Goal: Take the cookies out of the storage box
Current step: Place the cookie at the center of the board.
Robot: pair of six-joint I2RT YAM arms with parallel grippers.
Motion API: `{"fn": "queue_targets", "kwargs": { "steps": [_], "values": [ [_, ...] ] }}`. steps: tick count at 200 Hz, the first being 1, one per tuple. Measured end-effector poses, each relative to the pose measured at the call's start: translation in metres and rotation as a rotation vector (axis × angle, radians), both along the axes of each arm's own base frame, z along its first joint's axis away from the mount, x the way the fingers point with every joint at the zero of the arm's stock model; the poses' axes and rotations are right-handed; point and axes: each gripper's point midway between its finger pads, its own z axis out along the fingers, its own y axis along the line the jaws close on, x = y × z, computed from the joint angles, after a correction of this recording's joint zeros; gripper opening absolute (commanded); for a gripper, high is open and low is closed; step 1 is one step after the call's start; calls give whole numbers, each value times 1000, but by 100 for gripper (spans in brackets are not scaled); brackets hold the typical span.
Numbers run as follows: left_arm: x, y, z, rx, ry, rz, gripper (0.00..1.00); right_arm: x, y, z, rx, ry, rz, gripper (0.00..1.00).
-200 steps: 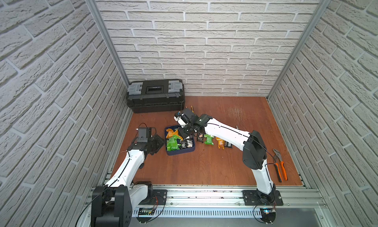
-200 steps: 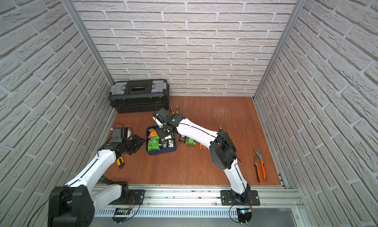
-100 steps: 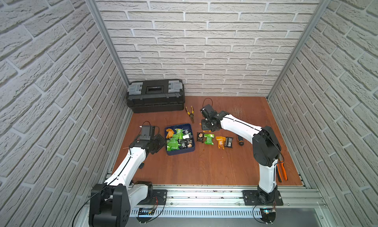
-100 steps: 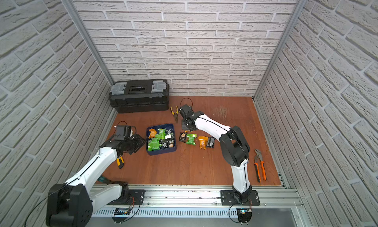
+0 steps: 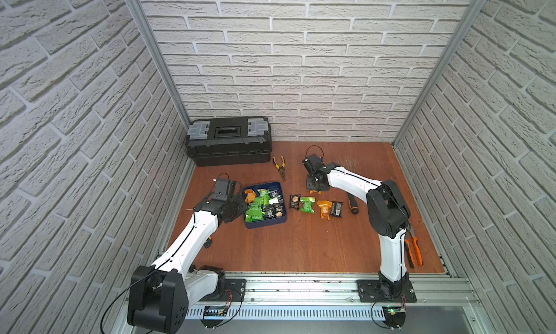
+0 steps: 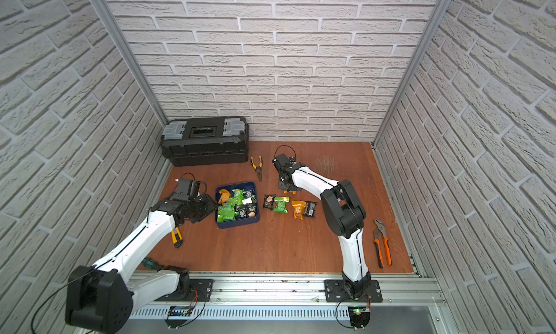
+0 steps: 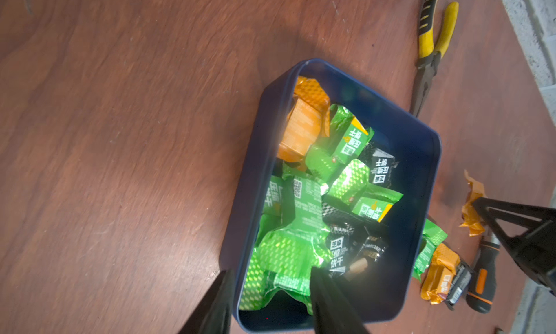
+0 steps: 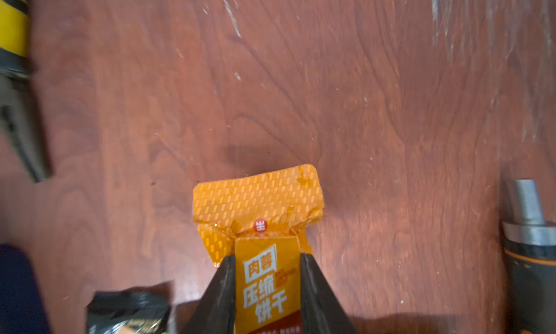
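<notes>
Only the wrist views settle it: right gripper (image 8: 266, 257) pinches an orange cookie packet (image 8: 258, 197), left gripper (image 7: 270, 269) stands spread over the storage box (image 7: 418, 173) wall; top views hide both jaws

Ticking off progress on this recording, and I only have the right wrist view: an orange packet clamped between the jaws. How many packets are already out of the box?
Observer: Four, in a row on the table beside the storage box: a black packet, a green packet, an orange packet and another black packet.
Operator: Is the box empty?
Observer: No. A heap of packets, green, black and orange, lies inside it.
Operator: And the left arm?
Observer: The left gripper hangs over the side of the box nearest the left arm, jaws apart, gripping nothing.
</notes>
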Motion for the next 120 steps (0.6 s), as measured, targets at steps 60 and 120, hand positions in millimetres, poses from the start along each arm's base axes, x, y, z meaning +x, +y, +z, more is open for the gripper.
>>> {"fn": "queue_targets", "kwargs": {
  "steps": [60,120],
  "values": [
    [12,-19,4,106,33,-89,50,-3,-10,-9,-17,26,-10,44],
    [26,-37,-4,202,83,-179,67,-5,-10,-5,-21,21,9,60]
  ]
}}
